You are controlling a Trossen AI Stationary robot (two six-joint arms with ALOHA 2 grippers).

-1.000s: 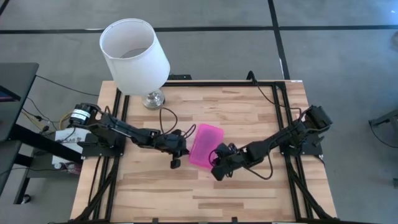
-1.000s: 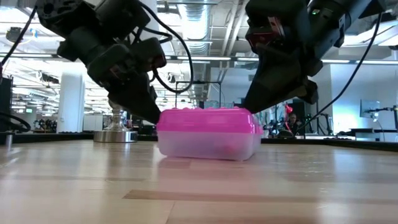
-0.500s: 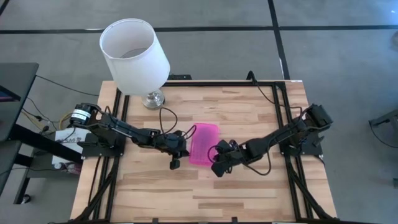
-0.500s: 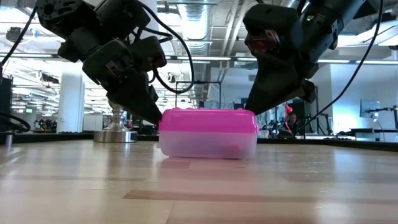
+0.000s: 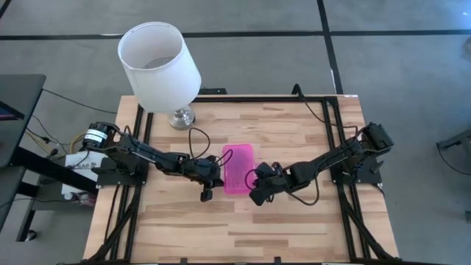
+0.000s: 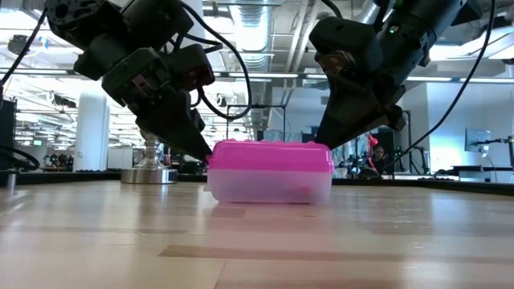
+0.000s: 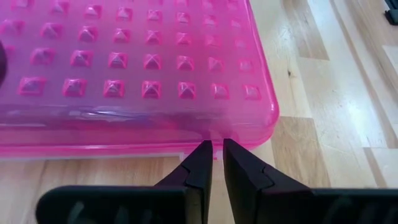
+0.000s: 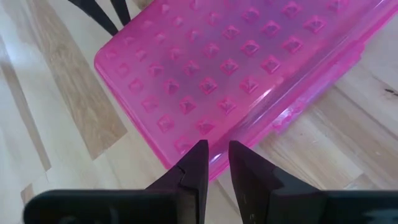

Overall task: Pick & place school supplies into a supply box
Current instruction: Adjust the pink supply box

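High view, frame centre: supply box (image 5: 238, 168), bright pink lid studded with raised pyramids, clear base, lid closed. Left gripper (image 5: 215, 175) at its left edge, fingers nearly together, holding nothing. Right gripper (image 5: 255, 184) at lower-right corner, narrowly parted, empty.

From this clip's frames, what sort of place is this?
Likely a robotics lab in an open industrial hall: a framed wooden table with cabling, exposed ceiling ducts, and a person at distant workstations.
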